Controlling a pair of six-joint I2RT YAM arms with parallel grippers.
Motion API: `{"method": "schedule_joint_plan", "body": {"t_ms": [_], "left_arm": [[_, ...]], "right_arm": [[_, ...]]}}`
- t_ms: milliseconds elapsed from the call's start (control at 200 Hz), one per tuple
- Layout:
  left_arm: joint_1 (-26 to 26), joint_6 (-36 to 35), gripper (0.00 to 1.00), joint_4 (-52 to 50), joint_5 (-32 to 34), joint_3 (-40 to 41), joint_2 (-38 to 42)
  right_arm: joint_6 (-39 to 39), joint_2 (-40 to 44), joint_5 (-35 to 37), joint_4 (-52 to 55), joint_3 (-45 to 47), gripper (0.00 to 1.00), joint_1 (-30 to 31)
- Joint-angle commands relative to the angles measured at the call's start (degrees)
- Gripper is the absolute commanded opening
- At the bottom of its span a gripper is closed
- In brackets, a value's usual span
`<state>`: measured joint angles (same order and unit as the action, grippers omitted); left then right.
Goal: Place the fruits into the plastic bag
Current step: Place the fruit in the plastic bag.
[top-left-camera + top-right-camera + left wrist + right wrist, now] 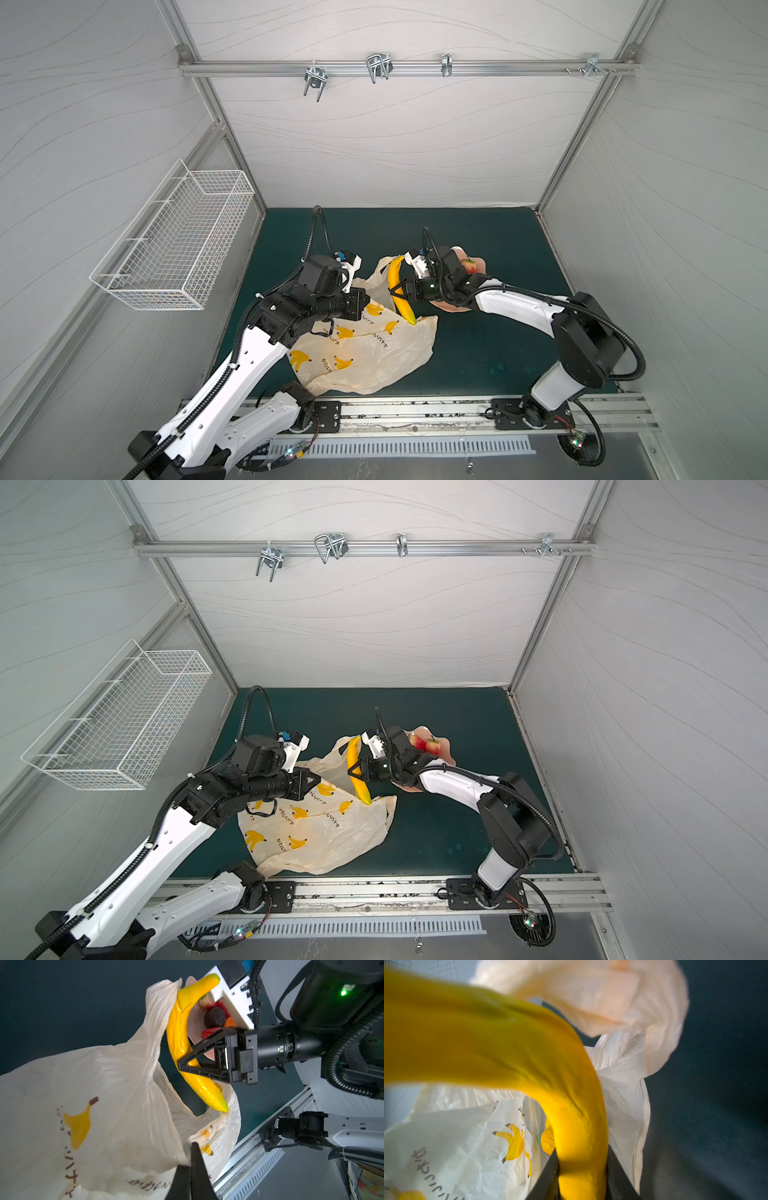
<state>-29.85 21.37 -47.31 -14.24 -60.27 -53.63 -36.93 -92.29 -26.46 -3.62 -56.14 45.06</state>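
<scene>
Clearly, the banana is long, yellow, green-tipped.

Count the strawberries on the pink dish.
2. Both sit on the pink dish: one strawberry against the right arm at its wrist, the second strawberry beside it, farther from the arm. The arm covers part of the dish, so more may be hidden.

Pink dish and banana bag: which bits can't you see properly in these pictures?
- Pink dish: the right arm covers most of it in both top views; only strawberries show in a top view.
- Plastic bag: no view looks inside; its own film hides that.
- Banana: blurred in the right wrist view, both ends off the picture.
- Left gripper: cut off by the left wrist picture's edge.
</scene>
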Motion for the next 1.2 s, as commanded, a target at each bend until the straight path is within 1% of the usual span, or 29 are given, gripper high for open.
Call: {"method": "schedule_joint_plan", "body": {"t_ms": [0, 110, 170, 275, 445, 650, 925, 1055, 1196], "left_arm": [[-0.19, 1.04, 0.00, 2.84, 1.96, -1.73, -0.99], [-0.21, 1.15, 0.00, 4.86, 1.04, -1.54, -1.43], [-0.19, 1.38, 0.00, 5.51, 1.08, -1.52, -1.90], [-0.21, 1.62, 0.00, 6.17, 0.23, -1.89, -3.26], [-0.26, 2.53, 0.00, 7.88, -1.57, -1.54, -4.25], [-0.74, 2.80, 0.00, 8.03, -1.93, -1.43, -4.78], [-1.10, 2.50, 0.00, 7.80, -1.67, -0.95, -5.42], [-1.25, 2.02, 0.00, 7.57, -2.02, -0.55, -5.93], [-1.22, 1.20, 0.00, 6.74, -2.11, -0.64, -6.16]], "right_arm": [[-0.25, 4.06, 0.18, -0.77, 4.38, 0.22, 1.82], [-1.48, 7.41, 1.31, -1.50, 9.02, 0.22, 3.09], [-2.51, 8.23, 0.38, -2.21, 10.69, 0.22, 3.19], [-3.41, 7.79, -1.83, -2.24, 11.35, 0.22, 3.76], [-5.64, 5.83, -3.22, -3.97, 11.39, 0.23, 4.67], [-9.43, 0.85, -5.80, -7.06, 8.56, 0.24, 5.03], [-16.57, -5.99, -9.02, -14.84, 5.10, 0.25, 8.14], [-18.63, -8.85, -10.70, -15.85, 2.49, 0.27, 9.64], [-21.29, -10.76, -12.17, -17.16, 0.60, 0.29, 9.79]]}}
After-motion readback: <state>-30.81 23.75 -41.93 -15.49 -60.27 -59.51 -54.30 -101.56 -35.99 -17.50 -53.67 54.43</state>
